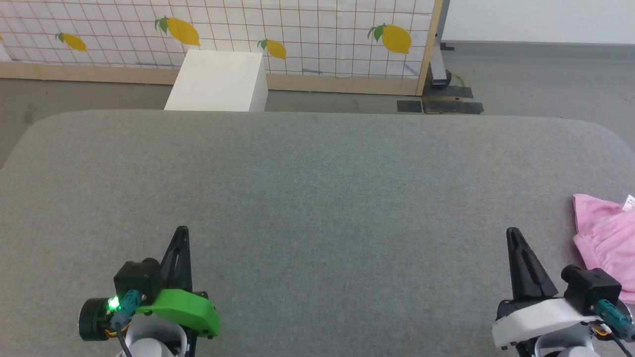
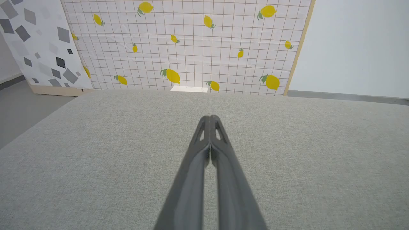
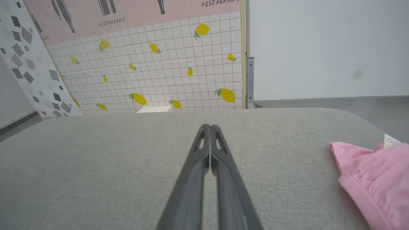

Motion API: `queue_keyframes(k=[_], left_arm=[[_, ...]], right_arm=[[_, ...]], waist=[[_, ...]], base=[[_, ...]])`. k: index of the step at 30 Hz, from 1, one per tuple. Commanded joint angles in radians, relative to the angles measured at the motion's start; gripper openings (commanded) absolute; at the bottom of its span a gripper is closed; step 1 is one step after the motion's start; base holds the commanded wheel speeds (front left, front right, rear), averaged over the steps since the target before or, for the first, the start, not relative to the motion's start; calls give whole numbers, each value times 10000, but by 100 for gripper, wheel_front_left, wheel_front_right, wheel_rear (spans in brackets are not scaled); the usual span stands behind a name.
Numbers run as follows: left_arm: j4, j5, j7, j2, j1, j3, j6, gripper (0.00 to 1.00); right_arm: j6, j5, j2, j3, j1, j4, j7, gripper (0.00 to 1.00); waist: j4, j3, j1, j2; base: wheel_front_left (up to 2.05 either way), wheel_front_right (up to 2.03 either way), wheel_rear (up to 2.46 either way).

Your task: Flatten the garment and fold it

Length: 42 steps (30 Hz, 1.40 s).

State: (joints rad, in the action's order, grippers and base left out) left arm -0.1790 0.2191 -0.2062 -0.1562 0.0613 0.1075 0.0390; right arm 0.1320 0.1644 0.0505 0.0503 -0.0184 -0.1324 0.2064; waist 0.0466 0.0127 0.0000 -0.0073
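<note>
Jaws together: left gripper (image 1: 182, 229), right gripper (image 1: 511, 231)

It is bright in here, an even, soft white light with no glare, and the grey counter (image 1: 317, 188) carries hardly a shadow. In both wrist views the wide lens leans the lemon-print panel (image 2: 191, 48) outward at the edges, and the dark fingers (image 2: 188, 185) go soft and blurred close to the lens.

a white box (image 1: 218, 82) stands beyond the grey table (image 1: 317, 198), before a lemon-print panel (image 1: 297, 34).
</note>
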Motion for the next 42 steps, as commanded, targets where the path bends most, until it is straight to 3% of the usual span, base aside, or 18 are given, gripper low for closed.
queue_keyframes(k=[1,42], left_arm=[[84,-130,62,66,-131,-62,-47,0],[792,-985,892,478,-331,-482,-190,0]], right_arm=[[-3,-129,-1,-32,40,83,-73,0],[-7,-758,-2,-227,99,598,-899,0]], waist=[[-7,-2,0,16],[-197,-54,0,40]], base=[[0,0,0],[0,0,0]])
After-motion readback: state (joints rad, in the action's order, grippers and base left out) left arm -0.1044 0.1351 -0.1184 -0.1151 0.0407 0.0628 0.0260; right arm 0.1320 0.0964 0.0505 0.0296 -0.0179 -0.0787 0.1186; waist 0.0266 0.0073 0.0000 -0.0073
